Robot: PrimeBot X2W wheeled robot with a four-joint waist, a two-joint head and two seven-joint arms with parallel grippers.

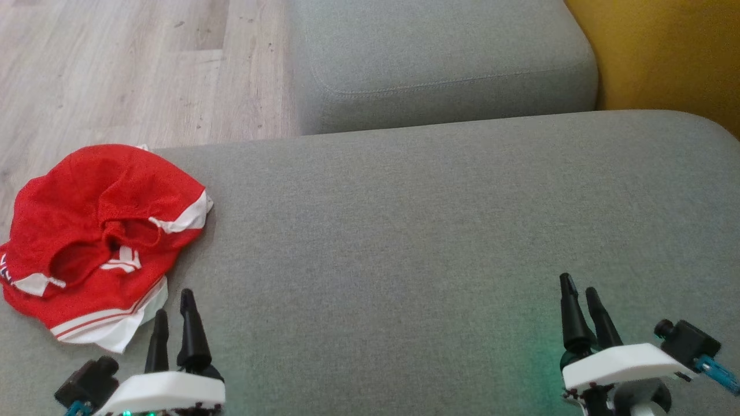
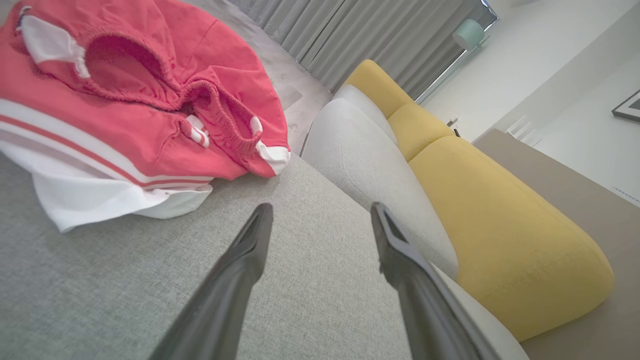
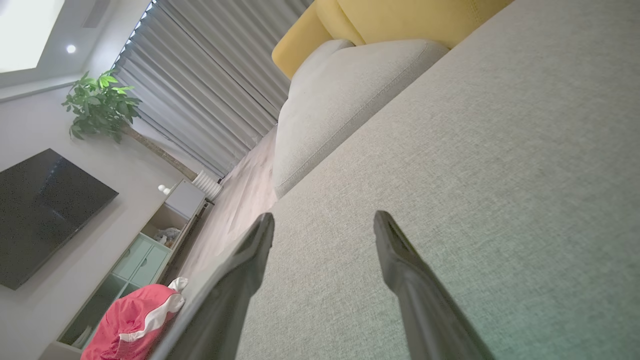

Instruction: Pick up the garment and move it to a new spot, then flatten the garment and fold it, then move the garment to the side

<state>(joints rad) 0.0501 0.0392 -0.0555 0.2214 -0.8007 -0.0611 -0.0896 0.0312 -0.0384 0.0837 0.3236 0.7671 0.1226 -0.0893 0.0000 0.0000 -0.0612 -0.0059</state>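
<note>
Head view: crumpled red shorts (image 1: 98, 242) lie at the left edge of the grey sofa seat (image 1: 433, 242); left gripper (image 1: 172, 305) and right gripper (image 1: 578, 285) stand open, empty.

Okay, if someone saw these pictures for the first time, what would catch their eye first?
The crumpled red garment with white stripes stands out, lying at the left end of the grey sofa seat. Low in the head view both grippers are open and empty, the left gripper just beside the cloth and the right gripper far across bare fabric. A yellow cushion glows at the upper right.
</note>
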